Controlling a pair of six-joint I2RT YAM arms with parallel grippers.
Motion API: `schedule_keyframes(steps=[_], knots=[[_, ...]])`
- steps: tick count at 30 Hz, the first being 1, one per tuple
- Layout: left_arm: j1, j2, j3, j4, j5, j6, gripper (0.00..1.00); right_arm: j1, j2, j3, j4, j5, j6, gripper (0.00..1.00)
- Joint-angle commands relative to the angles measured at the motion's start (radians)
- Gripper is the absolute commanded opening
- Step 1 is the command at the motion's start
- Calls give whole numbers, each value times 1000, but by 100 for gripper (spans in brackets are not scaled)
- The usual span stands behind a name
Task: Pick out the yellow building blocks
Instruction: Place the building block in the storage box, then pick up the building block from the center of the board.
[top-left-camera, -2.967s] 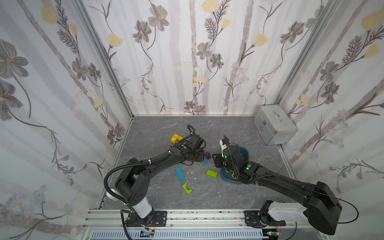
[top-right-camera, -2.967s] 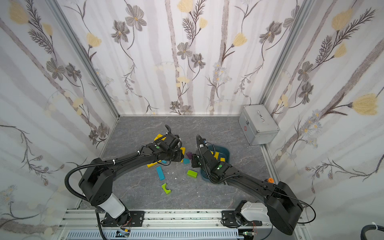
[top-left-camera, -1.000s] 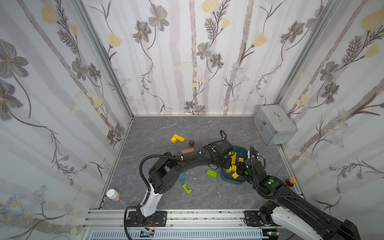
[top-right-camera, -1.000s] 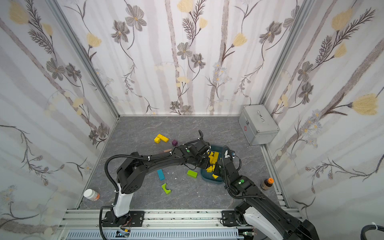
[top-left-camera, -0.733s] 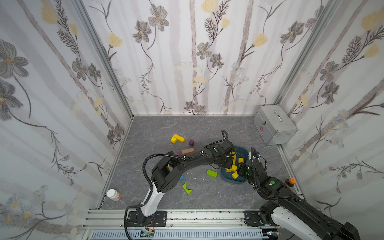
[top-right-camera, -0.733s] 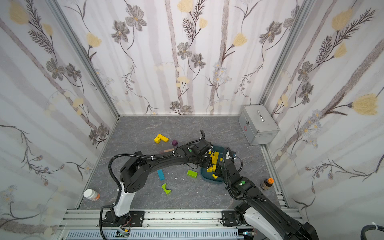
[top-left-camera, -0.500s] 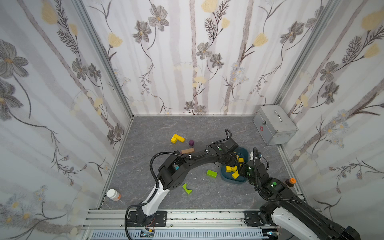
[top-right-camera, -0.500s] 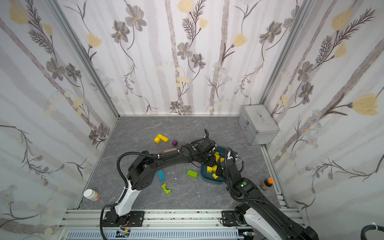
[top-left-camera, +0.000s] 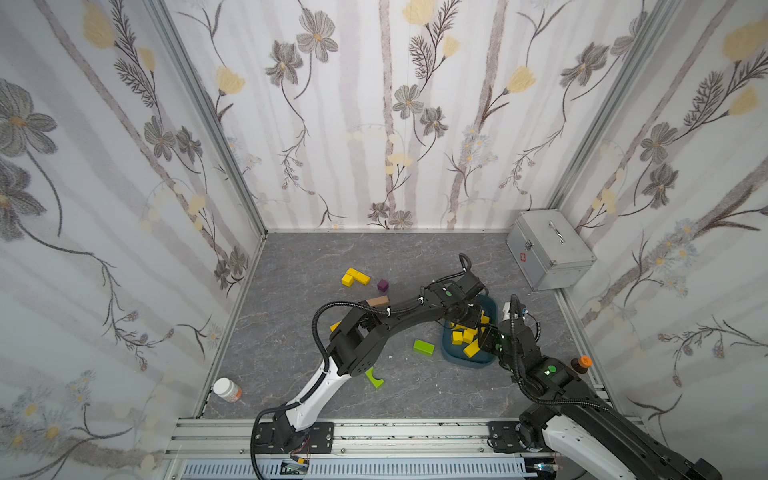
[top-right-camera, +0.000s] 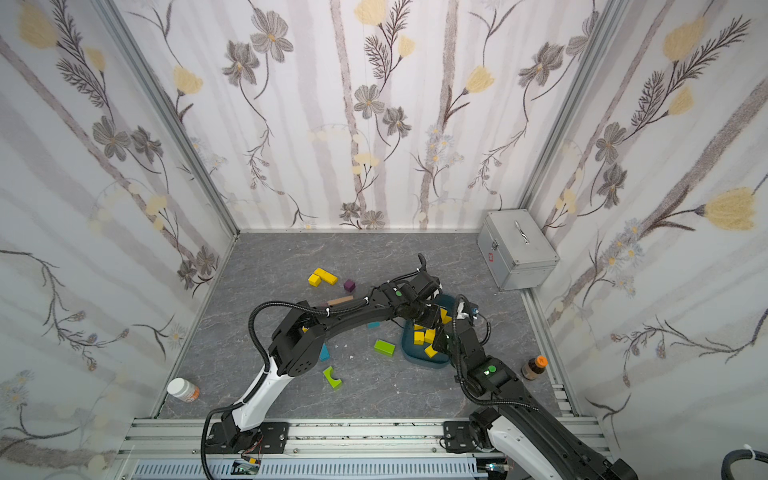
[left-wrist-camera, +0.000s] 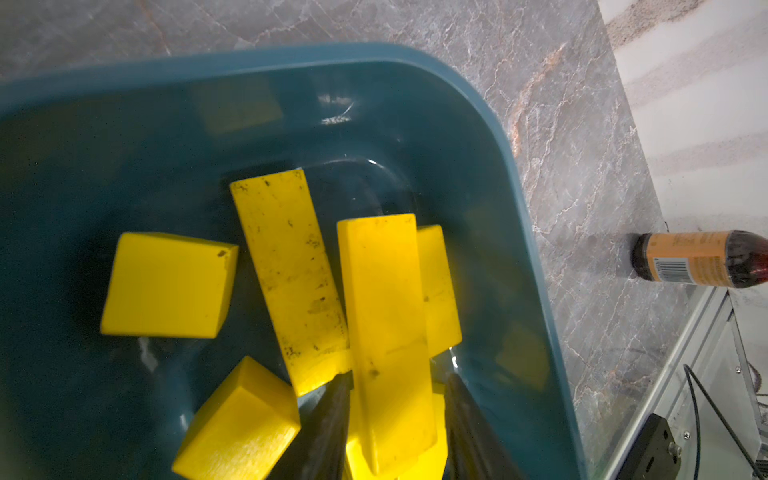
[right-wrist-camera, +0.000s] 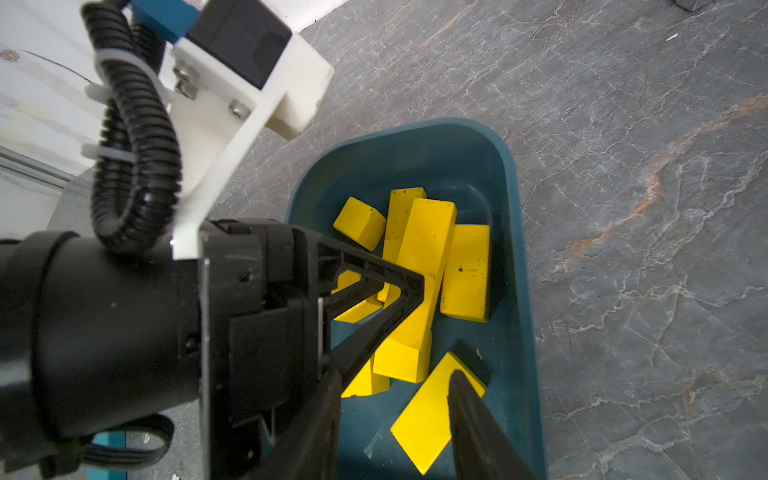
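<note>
Both arms are over the teal tray (top-left-camera: 465, 365) at the front right of the grey marbled tabletop (top-left-camera: 316, 257). That's where most of the yellow building blocks (top-left-camera: 457, 337) sit, heaped loosely.

The left gripper (left-wrist-camera: 397, 376) is down inside the tray. A long yellow bar (left-wrist-camera: 384, 291) lies between its jaws, long axis running straight out in line with the fingers, riding on top of the blocks beneath. The jaws stand narrow, close on either side of it, but I can't tell whether they pinch it or merely flank it.

The right gripper (right-wrist-camera: 395, 374) hangs over the same tray, jaws a little apart with nothing between them. A flat yellow block (right-wrist-camera: 428, 419) lies on the tray floor below.

Out on the table, back left, a short yellow bar (top-left-camera: 360, 275) lies on a diagonal, back left to front right, with a yellow cube (top-left-camera: 347, 281) touching its side. One more scrap of yellow (top-left-camera: 334, 326) peeks from behind the left arm (top-left-camera: 365, 332), mostly hidden.

Walls of floral wallpaper (top-left-camera: 374, 124) close in three sides. A silver metal case (top-left-camera: 548, 249) stands in the back right corner.
</note>
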Motion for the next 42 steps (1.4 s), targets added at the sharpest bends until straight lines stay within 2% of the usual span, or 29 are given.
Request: schedule_keyframes(steps=[1, 19, 23, 29, 34, 42], knots=[[0, -12, 9, -10, -2, 7, 54, -1, -1, 5, 7, 22, 1, 44], [13, -104, -80, 30, -41, 24, 55, -2, 80, 58, 46, -31, -23, 44], [22, -129, -112, 51, -44, 20, 55, -2, 82, 66, 68, -94, -42, 44], [45, -197, -203, 110, -51, 9, 55, 6, 97, 80, 119, -188, -91, 43], [70, -275, -308, 143, -71, 7, 55, 33, 128, 119, 165, -219, -145, 42], [119, -455, -503, 187, -131, 5, 54, 139, 313, 284, 240, -220, -315, 42]])
